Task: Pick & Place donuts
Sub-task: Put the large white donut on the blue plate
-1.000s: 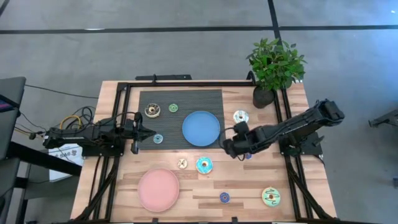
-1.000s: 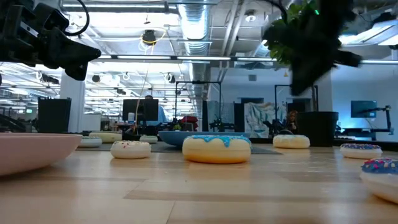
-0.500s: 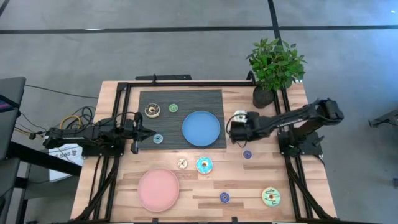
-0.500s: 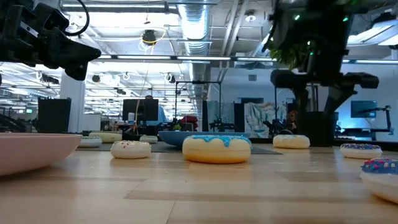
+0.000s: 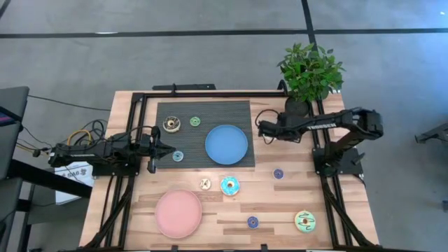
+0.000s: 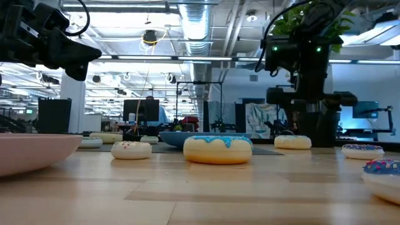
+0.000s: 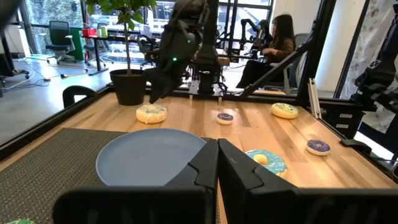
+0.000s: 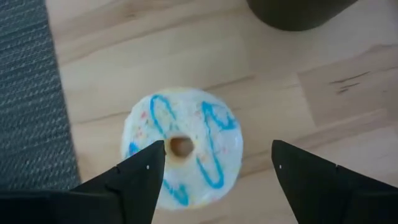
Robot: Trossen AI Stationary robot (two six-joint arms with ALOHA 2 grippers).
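A white donut with blue squiggles [image 8: 183, 146] lies flat on the wood beside the plant pot; it also shows in the low view [image 6: 292, 142]. My right gripper [image 8: 214, 168] hovers over it, open, fingers pointing down on either side without touching. In the high view my right gripper [image 5: 266, 131] covers this donut. My left gripper [image 5: 170, 148] waits shut at the mat's left edge, next to a small teal donut [image 5: 178, 156]. A large teal donut [image 5: 229, 185], a small cream one [image 5: 205, 183] and a small blue one [image 5: 278, 173] lie on the wood nearer the front.
A blue plate [image 5: 226, 145] sits on the dark mat [image 5: 210, 112], a pink plate [image 5: 178, 213] near the front left. A potted plant [image 5: 308, 70] stands close behind my right gripper. More donuts lie at the mat's far left [image 5: 171, 124] and front right [image 5: 304, 221].
My right gripper has swung from the spot by the small blue donut toward the table's far edge, and now stands over the white donut by the pot. Its arm has turned to lie across the table. The small blue donut now shows in full.
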